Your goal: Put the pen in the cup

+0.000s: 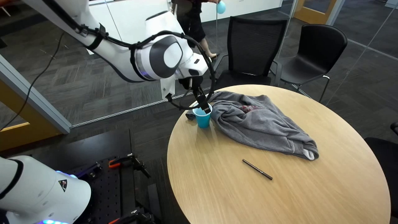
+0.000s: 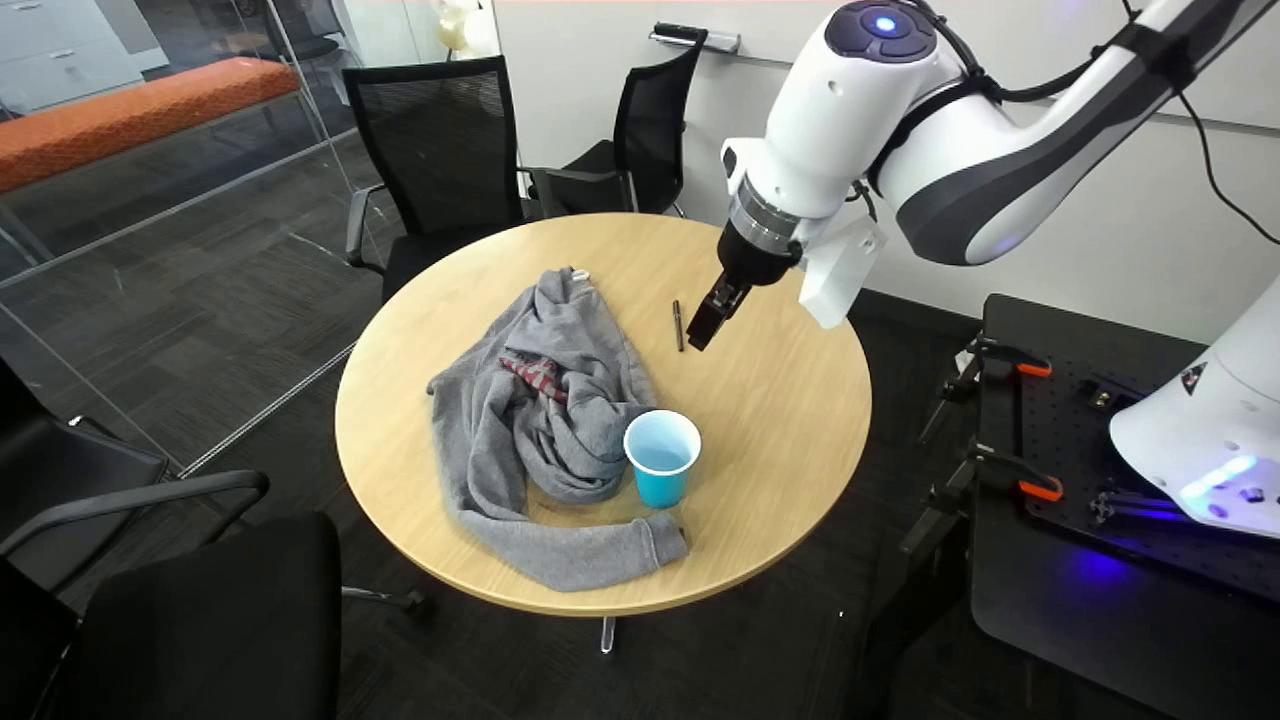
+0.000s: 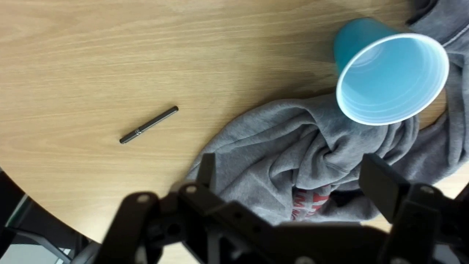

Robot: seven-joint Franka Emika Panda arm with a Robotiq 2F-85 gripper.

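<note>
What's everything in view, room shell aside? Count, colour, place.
pen: 1, black, on table
cup: 1, turquoise, upright on table
sweatshirt: 1, grey, on table
table: 1, pale wood, beneath these
chairs: several, black, around table
stand: 1, black, beside table
clamps: 2 visible, black-orange, on stand
bench: 1, orange, background
drawers: several, white, background
person: 1, dark clothes, background
balloon: at least 1, blue, by person
arm: 1, white, on stand
gripper: 1, black, open, above table

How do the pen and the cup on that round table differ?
The pen is a thin, straight stick; the cup is wide, round and hollow. The pen is dark with a shiny band, while the cup is turquoise, white-rimmed and paler inside. The pen lies flat; the cup stands upright. Both rest on the round table.
</note>
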